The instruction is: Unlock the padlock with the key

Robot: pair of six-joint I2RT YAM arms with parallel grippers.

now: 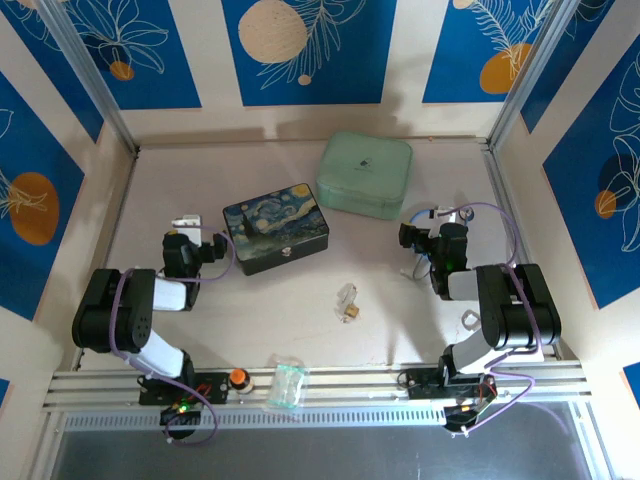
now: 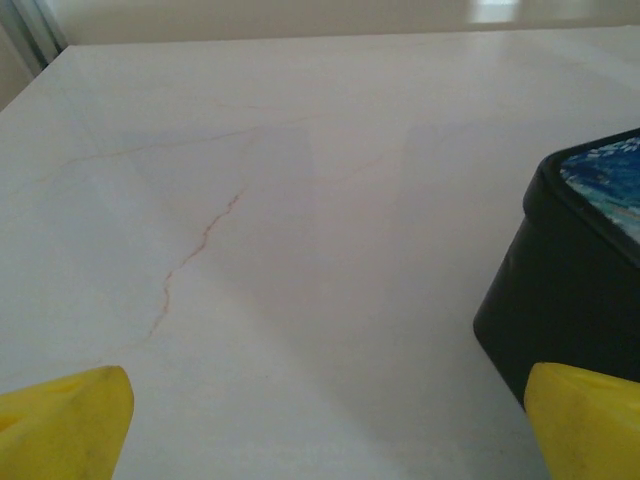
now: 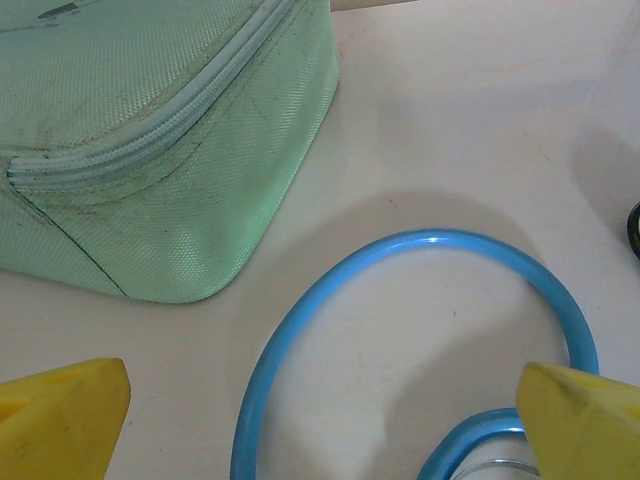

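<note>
The tiny brass padlock [image 1: 351, 313] lies on the table's middle, towards the front. Pale silvery metal [image 1: 345, 295] touches its far side; it is too small to tell whether that is the shackle or the key. My left gripper [image 1: 187, 226] [image 2: 330, 440] is far to the padlock's left, open, with bare table between its yellow fingertips [image 2: 65, 420]. My right gripper [image 1: 437, 218] [image 3: 330, 420] is off to the padlock's right and further back. It is open over a blue cable loop [image 3: 400, 250], holding nothing.
The starry-night tin [image 1: 276, 227] [image 2: 570, 270] stands just right of my left gripper. A mint-green zip case [image 1: 365, 174] [image 3: 150, 130] sits at the back, left of my right gripper. An orange button [image 1: 238, 377] and a clear plastic piece [image 1: 288, 385] lie on the front rail.
</note>
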